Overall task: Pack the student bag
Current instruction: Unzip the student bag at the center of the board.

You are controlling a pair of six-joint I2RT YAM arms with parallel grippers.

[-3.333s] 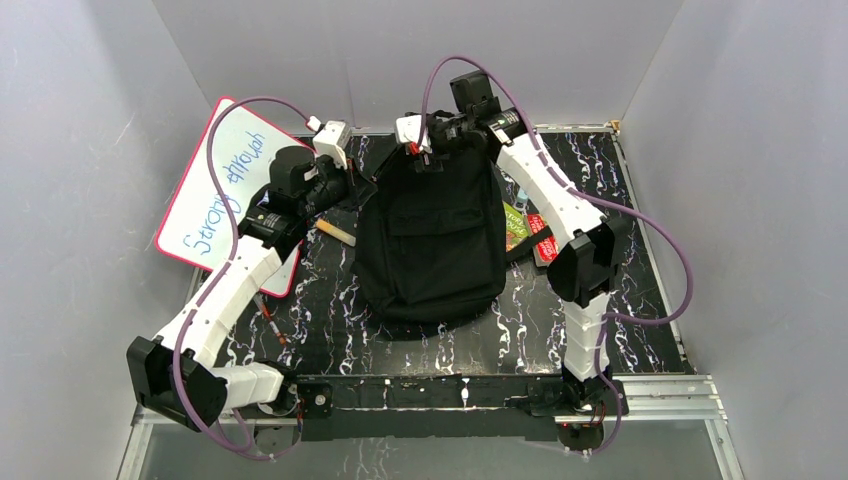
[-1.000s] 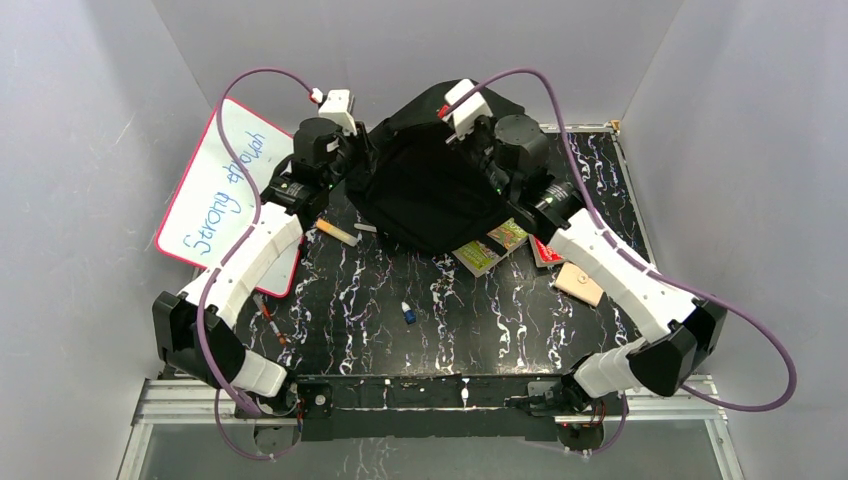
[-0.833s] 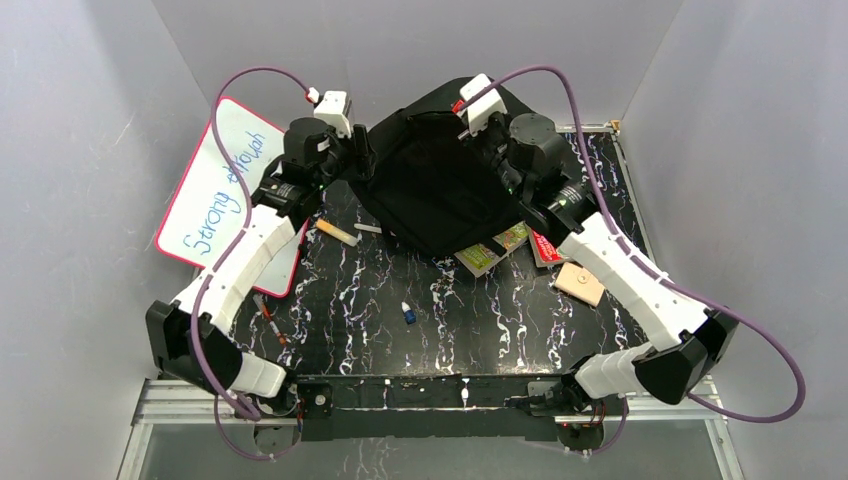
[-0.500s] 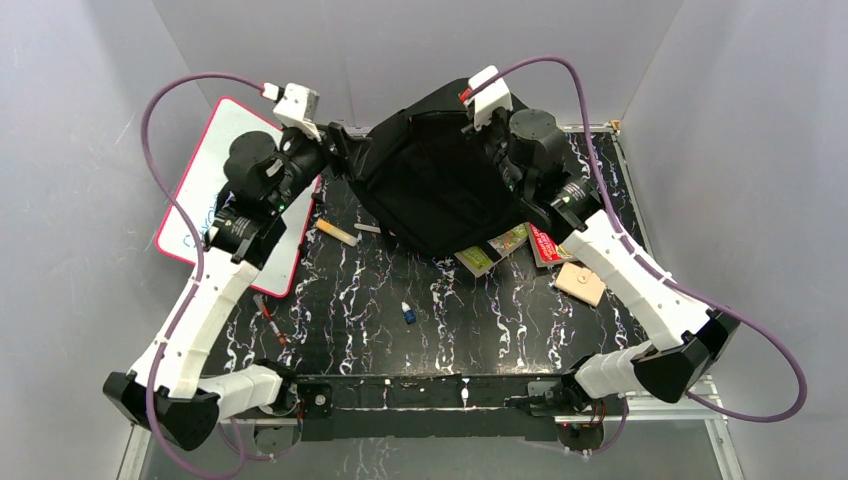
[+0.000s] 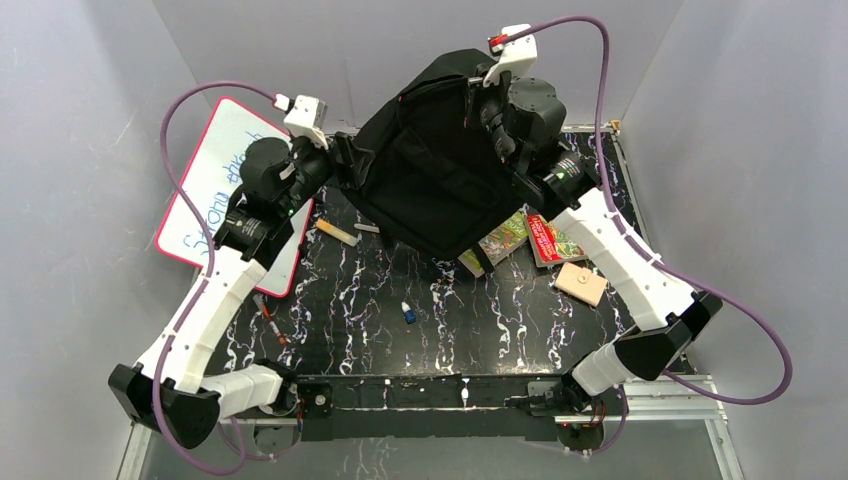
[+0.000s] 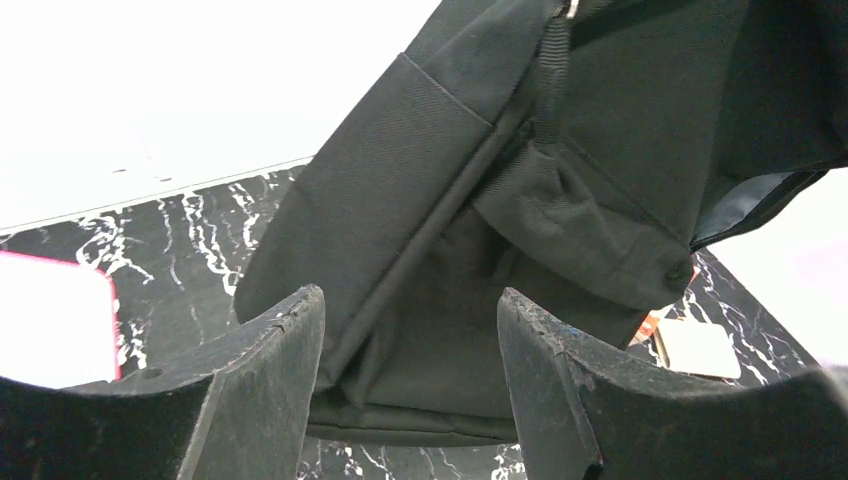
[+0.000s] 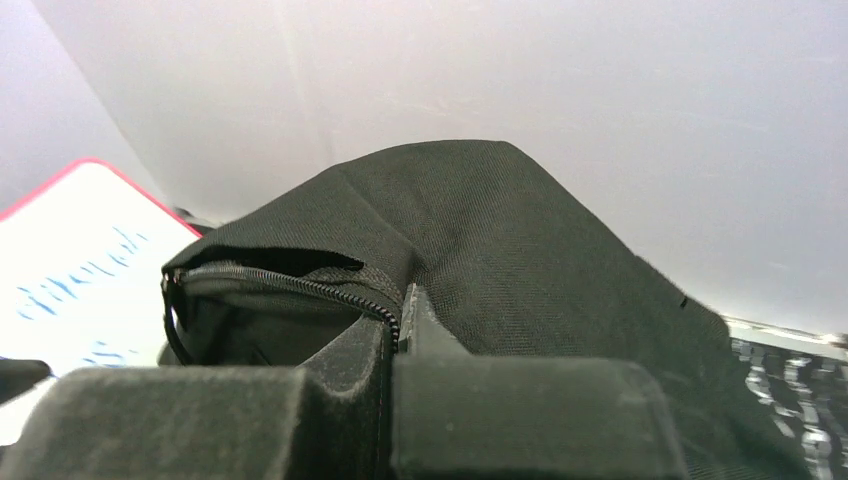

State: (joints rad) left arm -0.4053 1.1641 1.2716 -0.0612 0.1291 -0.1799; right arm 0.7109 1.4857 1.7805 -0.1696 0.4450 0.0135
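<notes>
The student bag point(image 5: 435, 170), a big black fabric backpack, hangs tilted above the back of the table, its bottom end low over the books. My right gripper point(image 5: 478, 102) is shut on the bag's zipper rim at its top; in the right wrist view the jaws point(image 7: 397, 312) pinch the zipper edge, and the opening of the bag point(image 7: 260, 320) gapes to the left. My left gripper point(image 5: 347, 168) stands open just left of the bag. In the left wrist view the fingers point(image 6: 300, 335) are spread with nothing between them, and the bag point(image 6: 450, 200) hangs beyond.
A red-rimmed whiteboard point(image 5: 225, 170) leans at the back left. Two books point(image 5: 500, 240) point(image 5: 552, 240) lie under the bag's right side, with a tan block point(image 5: 581, 283) beside them. A marker point(image 5: 337, 231), a small bottle point(image 5: 408, 313) and a pen point(image 5: 272, 325) lie on the black marbled table point(image 5: 450, 330).
My left gripper has opened, let go of the bag and drawn back to the left. My right gripper has lifted the bag higher, baring more of the books.
</notes>
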